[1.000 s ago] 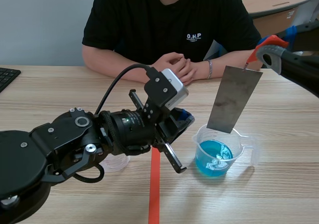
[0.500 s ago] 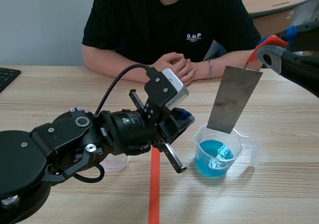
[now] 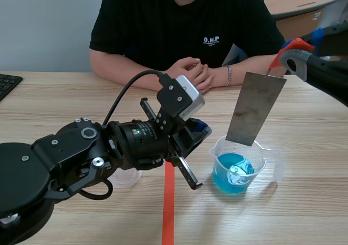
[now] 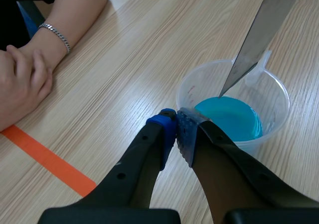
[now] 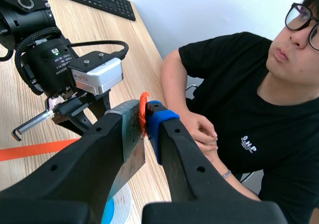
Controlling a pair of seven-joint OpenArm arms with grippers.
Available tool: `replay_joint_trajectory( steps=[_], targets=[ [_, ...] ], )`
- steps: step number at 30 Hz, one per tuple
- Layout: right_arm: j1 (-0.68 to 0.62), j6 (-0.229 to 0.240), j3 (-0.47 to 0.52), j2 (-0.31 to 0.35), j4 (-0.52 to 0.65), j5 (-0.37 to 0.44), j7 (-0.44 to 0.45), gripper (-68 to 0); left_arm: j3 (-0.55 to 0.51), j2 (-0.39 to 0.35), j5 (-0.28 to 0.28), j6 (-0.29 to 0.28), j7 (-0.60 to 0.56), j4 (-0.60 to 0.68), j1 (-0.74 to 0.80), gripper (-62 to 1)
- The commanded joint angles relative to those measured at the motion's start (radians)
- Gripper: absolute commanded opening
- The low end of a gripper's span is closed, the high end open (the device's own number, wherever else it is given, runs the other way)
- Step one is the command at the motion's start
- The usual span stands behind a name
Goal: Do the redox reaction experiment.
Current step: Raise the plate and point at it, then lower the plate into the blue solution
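Reading from nearest, my left gripper (image 4: 177, 129) sits closed on nothing just beside the plastic beaker (image 3: 271, 164) of blue solution (image 3: 232, 174). Above it hangs the metal plate (image 3: 255, 109), thin, stiff, light, probably slick; my right gripper (image 5: 142, 117) pinches the red tab above its top edge, where I judge the hold best.
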Motion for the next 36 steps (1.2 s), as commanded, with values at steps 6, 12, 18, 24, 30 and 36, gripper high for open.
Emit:
replay_joint_trajectory(
  steps=[6,12,18,24,30,36],
  targets=[
    [0.009,0.006,0.012,0.013,0.009,0.017,0.01,-66.0,-0.002,-0.043,-0.006,0.006,-0.01,0.039,0.01,-56.9],
    [0.009,0.006,0.012,0.013,0.009,0.017,0.007,-66.0,-0.052,-0.168,-0.006,0.03,-0.018,0.182,0.13,-56.9],
    [0.009,0.006,0.012,0.013,0.009,0.017,0.007,-66.0,-0.172,-0.296,-0.007,0.036,-0.02,0.369,0.299,-56.9],
    [0.009,0.006,0.012,0.013,0.008,0.014,0.006,-66.0,-0.334,-0.405,-0.007,0.063,-0.032,0.492,0.534,-56.9],
    [0.01,0.006,0.0,0.013,-0.026,0.014,0.008,-66.0,-0.525,-0.445,-0.007,0.15,-0.1,0.523,0.818,-56.9],
    [0.031,0.006,-0.045,0.013,-0.076,0.01,0.012,-66.0,-0.722,-0.409,-0.024,0.194,-0.18,0.523,1.102,-56.9]
  ],
)
